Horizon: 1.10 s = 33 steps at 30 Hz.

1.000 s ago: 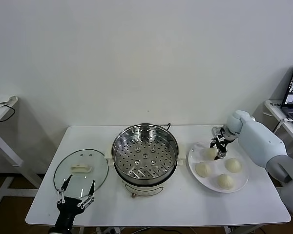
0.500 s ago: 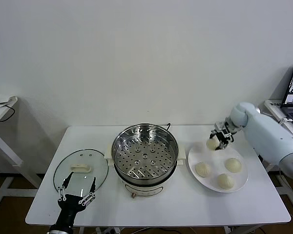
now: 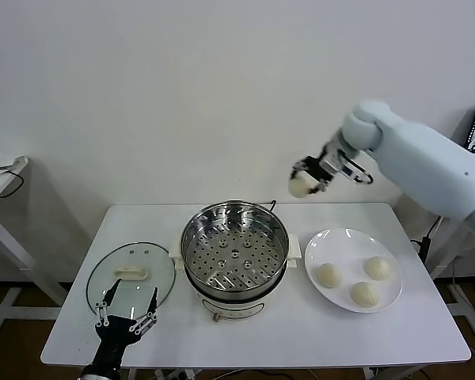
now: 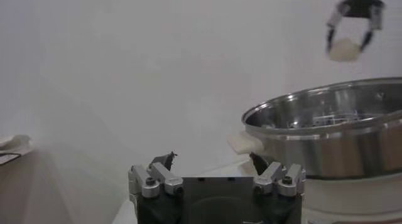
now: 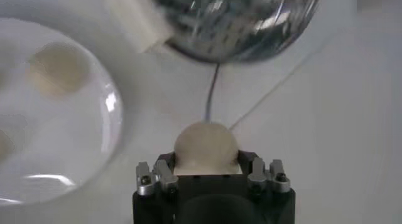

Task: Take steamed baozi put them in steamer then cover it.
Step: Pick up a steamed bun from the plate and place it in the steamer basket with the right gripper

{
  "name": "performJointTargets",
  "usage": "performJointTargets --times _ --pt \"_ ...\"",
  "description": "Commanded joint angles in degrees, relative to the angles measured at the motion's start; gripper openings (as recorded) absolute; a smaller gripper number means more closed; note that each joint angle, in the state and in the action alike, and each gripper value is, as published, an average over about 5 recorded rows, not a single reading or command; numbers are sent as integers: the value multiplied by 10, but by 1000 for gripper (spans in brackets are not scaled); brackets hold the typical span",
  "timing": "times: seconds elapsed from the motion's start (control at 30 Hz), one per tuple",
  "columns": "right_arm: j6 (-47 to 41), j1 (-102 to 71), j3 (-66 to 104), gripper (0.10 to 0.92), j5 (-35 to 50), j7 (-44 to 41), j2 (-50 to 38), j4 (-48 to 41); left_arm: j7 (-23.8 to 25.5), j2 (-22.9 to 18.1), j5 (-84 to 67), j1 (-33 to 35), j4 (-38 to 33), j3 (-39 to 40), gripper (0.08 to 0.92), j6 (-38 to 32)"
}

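Head view: the right gripper [image 3: 307, 180] is raised well above the white table [image 3: 253, 336], level with the wall behind the steamer's right rim, and its fingers are clamped on one steamed baozi [image 3: 300, 185]. The right wrist view confirms the grip: the cream-white bun [image 5: 205, 146] sits between the jaws, with the table's far edge and a thin cable below it.

The steamer [image 3: 235, 257] stands at the centre of the table, uncovered, its perforated tray [image 3: 233, 259] bare. Its cream-white side handle [image 3: 294, 247] points toward the white plate [image 3: 353, 270], which lies just beside the steamer toward the table's right edge. Three baozi remain on the plate: one on its left side [image 3: 329, 275], one on its right side [image 3: 377, 267] and one nearer the front edge [image 3: 366, 294]. They lie near each other but apart.

The left gripper [image 3: 127, 313] hovers well above the table at the table's front-left corner, fingers spread wide apart and holding nothing. It is over the near rim of the glass cover [image 3: 131, 277], which lies flat on the table left of the steamer, with its cream-white handle [image 3: 131, 273] at the centre. In the left wrist view the spread fingers [image 4: 154, 178] face the room's white wall, with the steamer off to the right, and the right gripper appears far off with its bun [image 4: 344, 49].
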Motion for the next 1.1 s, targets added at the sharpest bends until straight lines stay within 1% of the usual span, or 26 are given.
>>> performJointTargets --times 0.03,0.43,0.73,0.9,1.1 --pt "50 57 -76 682 27 -8 104 38 -1 0 -2 1 -3 -5 823 0" --pt "40 -37 -85 687 -12 -14 152 -13 -2 1 -3 4 -7 -10 823 -1" --pt "43 -69 -73 687 -54 -12 179 -63 -5 0 -6 6 -8 -11 823 2" --pt "46 -77 -70 687 -62 -10 193 -92 -5 0 -8 6 -6 -13 823 1" --pt "48 -86 -63 694 -75 -6 204 -107 -5 0 -13 4 -6 -16 823 0"
